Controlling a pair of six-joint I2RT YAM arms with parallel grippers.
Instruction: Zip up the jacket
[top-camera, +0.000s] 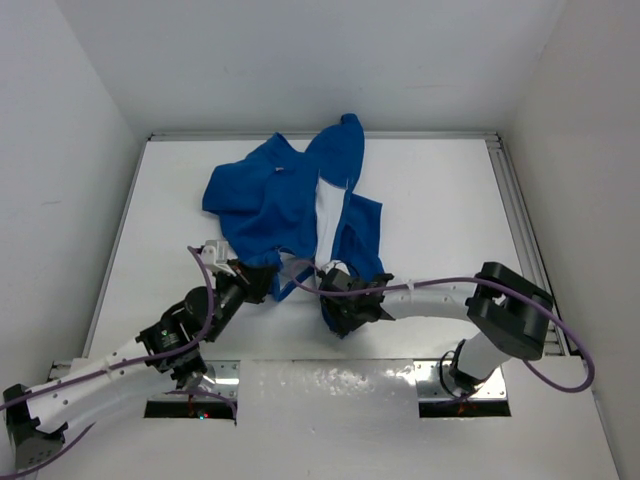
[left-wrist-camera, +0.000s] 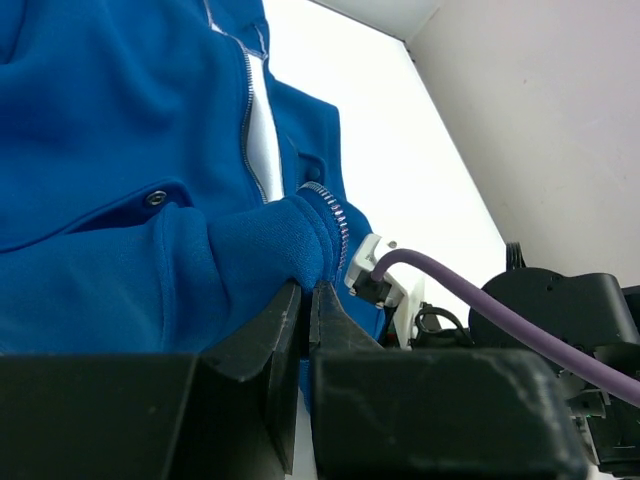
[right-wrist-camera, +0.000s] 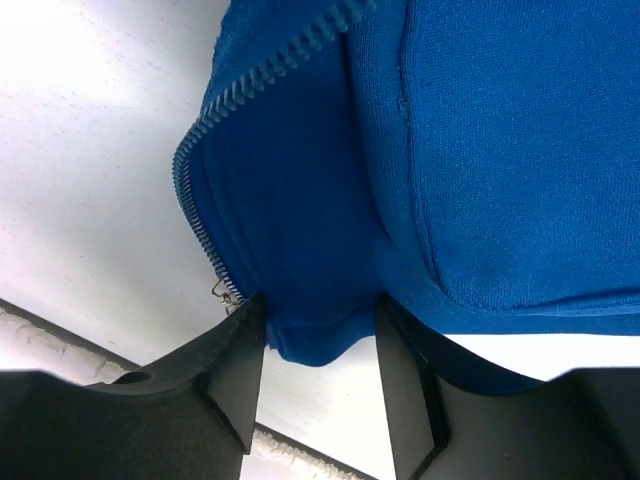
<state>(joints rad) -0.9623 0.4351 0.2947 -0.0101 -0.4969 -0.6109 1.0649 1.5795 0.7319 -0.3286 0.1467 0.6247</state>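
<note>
The royal-blue jacket (top-camera: 290, 200) lies crumpled and open-fronted at the table's middle, with white showing between its front edges. My left gripper (top-camera: 258, 281) is shut on the left front's bottom hem; in the left wrist view the pinched fleece (left-wrist-camera: 270, 250) bulges above the closed jaws (left-wrist-camera: 308, 292), next to the silvery zipper teeth (left-wrist-camera: 341, 228). My right gripper (top-camera: 340, 292) is at the right front's bottom corner. In the right wrist view its jaws (right-wrist-camera: 320, 305) stand open around that hem corner (right-wrist-camera: 320, 340). The zipper (right-wrist-camera: 262, 78) ends in a small metal piece (right-wrist-camera: 224, 292) by the left finger (right-wrist-camera: 235, 350).
A purple cable (left-wrist-camera: 500, 315) and the right arm's white wrist mount (left-wrist-camera: 385, 275) sit just right of my left gripper. A white padded strip (top-camera: 330, 385) runs along the near table edge. Metal rails (top-camera: 520, 220) and white walls border the table.
</note>
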